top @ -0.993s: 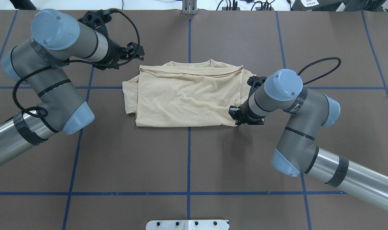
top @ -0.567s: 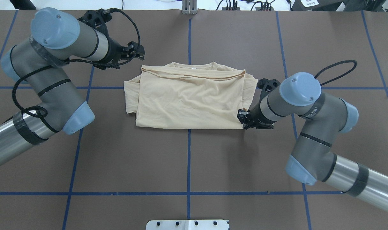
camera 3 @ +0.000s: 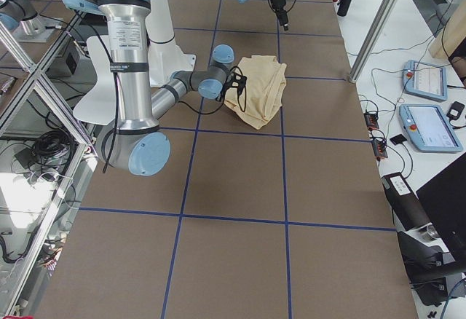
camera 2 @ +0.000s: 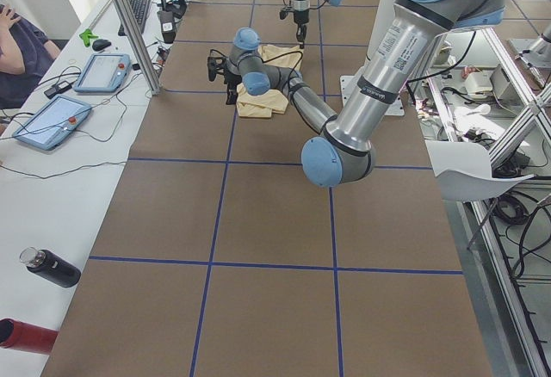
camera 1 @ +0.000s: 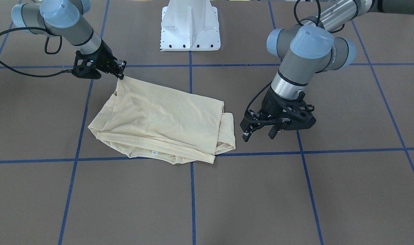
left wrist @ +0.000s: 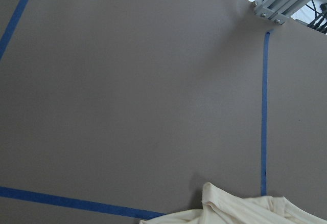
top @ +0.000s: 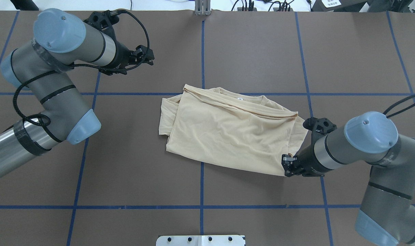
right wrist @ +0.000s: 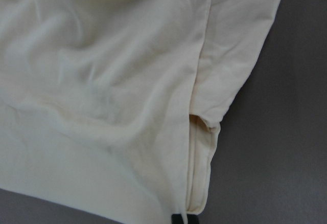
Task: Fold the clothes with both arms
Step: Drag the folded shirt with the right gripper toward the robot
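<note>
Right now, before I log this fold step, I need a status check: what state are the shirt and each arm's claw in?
shirt: folded into a rough rectangle, lying askew on the table, one corner pulled taut.
right claw: shut on that corner of the shirt.
left claw: open, empty, hovering clear of the shirt.

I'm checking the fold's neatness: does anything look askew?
Yes. The shirt lies skewed to the blue grid lines, with one corner pinched in the right hand. The left hand hangs open, clear of it.
</note>
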Tool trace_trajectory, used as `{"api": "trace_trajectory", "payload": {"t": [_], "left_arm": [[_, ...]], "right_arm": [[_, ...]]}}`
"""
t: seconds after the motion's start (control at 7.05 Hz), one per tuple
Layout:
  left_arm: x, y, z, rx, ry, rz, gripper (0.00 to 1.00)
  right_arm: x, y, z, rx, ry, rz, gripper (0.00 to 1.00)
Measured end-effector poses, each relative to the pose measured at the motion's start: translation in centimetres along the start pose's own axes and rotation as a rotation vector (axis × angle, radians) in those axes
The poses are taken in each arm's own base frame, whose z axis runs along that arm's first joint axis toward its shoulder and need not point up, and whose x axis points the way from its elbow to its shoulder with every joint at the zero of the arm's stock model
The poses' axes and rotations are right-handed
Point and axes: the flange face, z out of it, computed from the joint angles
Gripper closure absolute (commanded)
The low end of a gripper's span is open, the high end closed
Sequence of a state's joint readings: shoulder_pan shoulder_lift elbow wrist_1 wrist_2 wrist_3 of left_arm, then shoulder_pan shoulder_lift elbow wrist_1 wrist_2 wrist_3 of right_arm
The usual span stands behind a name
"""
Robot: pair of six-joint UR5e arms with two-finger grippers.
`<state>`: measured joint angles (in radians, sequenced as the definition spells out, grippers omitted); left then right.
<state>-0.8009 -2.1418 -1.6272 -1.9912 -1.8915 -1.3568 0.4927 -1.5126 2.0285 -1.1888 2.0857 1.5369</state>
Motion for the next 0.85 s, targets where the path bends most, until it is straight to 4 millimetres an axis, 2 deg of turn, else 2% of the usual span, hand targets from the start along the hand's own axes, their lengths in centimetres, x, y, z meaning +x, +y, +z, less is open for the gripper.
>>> {"api": "trace_trajectory", "payload": {"t": [0.28,0.43,0.57,0.71,0.85], "left_arm": [[-0.2,0.0,0.3,-0.002,-0.007,0.0,0.0],[-0.4,0.0,0.4,-0.002,-0.01,0.0,0.0],[-0.6,0.0,0.5,-0.003,-0.013,-0.001,0.0],[-0.7,0.2,0.6,-0.006,-0.013,0.001,0.0],[-0.4,1.1,0.6,-0.02,-0.006,0.007,0.0]], "right_arm": [[1.7,3.8,1.2,-0.17,0.045,0.068,1.0],[2.1,5.5,1.5,-0.239,0.064,0.101,0.79],[2.2,6.8,1.6,-0.286,0.078,0.128,0.01],[2.2,7.5,1.8,-0.306,0.085,0.14,0.0],[2.0,7.3,1.6,-0.3,0.079,0.146,0.0]]}}
